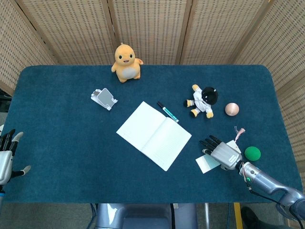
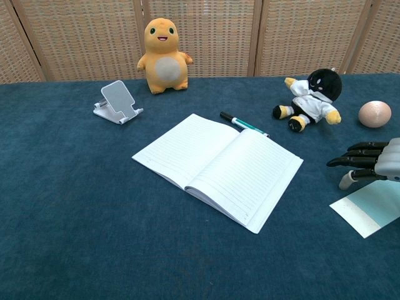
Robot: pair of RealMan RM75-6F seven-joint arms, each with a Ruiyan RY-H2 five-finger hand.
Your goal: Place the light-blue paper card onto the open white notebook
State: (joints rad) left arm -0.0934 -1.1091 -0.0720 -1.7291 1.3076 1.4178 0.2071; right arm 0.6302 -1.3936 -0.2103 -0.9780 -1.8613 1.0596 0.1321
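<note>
The light-blue paper card (image 1: 206,164) (image 2: 369,213) lies flat on the blue table, right of the open white notebook (image 1: 153,135) (image 2: 217,167). My right hand (image 1: 220,151) (image 2: 369,163) hovers over the card's far end, palm down, fingers stretched toward the notebook and holding nothing. It covers part of the card in the head view. My left hand (image 1: 5,155) hovers over the table's left edge, fingers apart and empty.
A teal pen (image 1: 167,112) lies at the notebook's far edge. A black-and-white plush doll (image 1: 203,101), a pinkish ball (image 1: 232,109) and a green ball (image 1: 252,153) sit near the right hand. An orange plush (image 1: 126,62) and white phone stand (image 1: 104,98) are further back left.
</note>
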